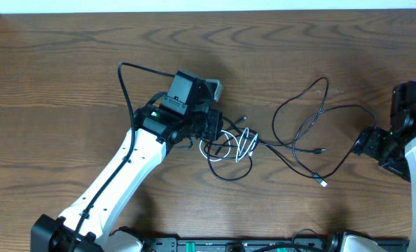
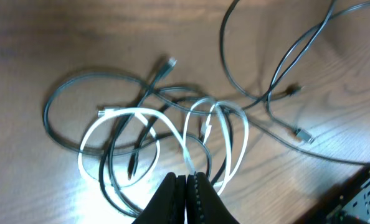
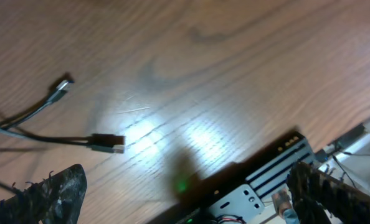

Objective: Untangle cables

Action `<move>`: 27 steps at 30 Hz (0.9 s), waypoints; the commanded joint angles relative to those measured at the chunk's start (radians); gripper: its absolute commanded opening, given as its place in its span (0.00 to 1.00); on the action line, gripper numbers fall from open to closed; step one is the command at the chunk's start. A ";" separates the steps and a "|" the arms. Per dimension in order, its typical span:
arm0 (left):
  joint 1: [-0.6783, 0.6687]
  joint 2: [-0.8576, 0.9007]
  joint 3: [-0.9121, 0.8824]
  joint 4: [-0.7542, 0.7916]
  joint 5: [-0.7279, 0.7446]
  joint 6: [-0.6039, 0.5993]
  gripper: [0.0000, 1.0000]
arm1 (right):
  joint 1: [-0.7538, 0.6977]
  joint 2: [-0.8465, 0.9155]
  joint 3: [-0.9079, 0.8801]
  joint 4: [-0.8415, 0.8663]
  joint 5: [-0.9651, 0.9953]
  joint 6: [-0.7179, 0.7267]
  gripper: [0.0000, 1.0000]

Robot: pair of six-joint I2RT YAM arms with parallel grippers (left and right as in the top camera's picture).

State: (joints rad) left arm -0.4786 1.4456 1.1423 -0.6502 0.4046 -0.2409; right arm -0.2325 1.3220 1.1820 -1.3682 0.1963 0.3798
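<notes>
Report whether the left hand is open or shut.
Shut: the left hand has its fingers pressed together. Whether they pinch the white cable cannot be told.

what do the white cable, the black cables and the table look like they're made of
white cable: probably a smooth plastic or rubber sheath, bright glare under the light. black cables: similar sheath, duller; their plug ends glint like metal. table: wood or wood-look laminate, clear grain, slight sheen.
</notes>
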 commanded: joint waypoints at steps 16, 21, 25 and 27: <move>0.003 -0.001 0.014 -0.053 -0.010 -0.007 0.08 | -0.007 -0.003 0.375 -0.083 -0.090 -0.187 0.99; 0.003 -0.001 0.014 -0.053 -0.010 -0.007 0.08 | -0.007 -0.002 0.415 -0.008 -0.212 -0.198 0.99; 0.003 -0.001 0.014 -0.061 -0.047 -0.007 0.08 | 0.008 0.007 0.393 0.027 -0.470 -0.331 0.99; 0.003 -0.001 0.014 -0.085 -0.093 -0.007 0.08 | 0.030 0.013 0.365 0.036 -0.546 -0.370 0.99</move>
State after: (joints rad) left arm -0.4786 1.4460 1.1423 -0.7147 0.3798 -0.2432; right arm -0.2260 1.3224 1.5753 -1.3376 -0.1398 0.1162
